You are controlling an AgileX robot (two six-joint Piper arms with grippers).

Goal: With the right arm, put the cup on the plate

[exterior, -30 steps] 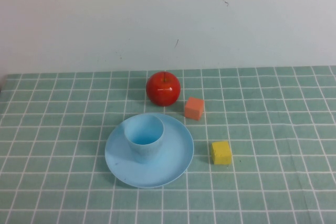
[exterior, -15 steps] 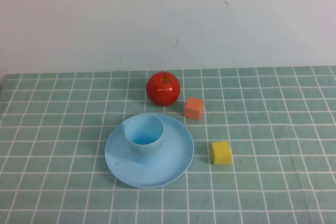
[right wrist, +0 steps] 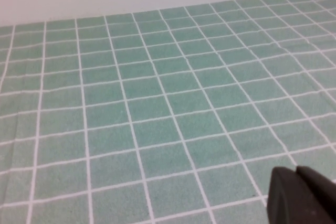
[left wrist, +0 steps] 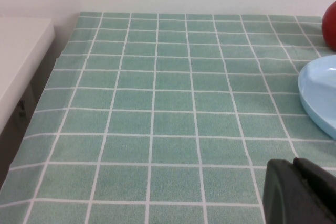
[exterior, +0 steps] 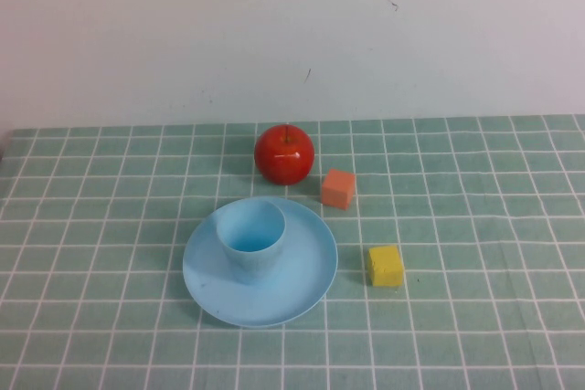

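One cup point(exterior: 250, 240) stood on one plate point(exterior: 306, 285), near one apple point(exterior: 284, 153) and two blocks point(exterior: 338, 188), both grippers, left point(left wrist: 302, 192) and right point(right wrist: 302, 198), clenched and parked away.

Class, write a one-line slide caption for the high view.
Cup upright on plate, beside apple and two cubes; both grippers outside this view.

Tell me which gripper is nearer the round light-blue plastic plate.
Left. The left gripper has the plate in its view; the right gripper sees only tablecloth.
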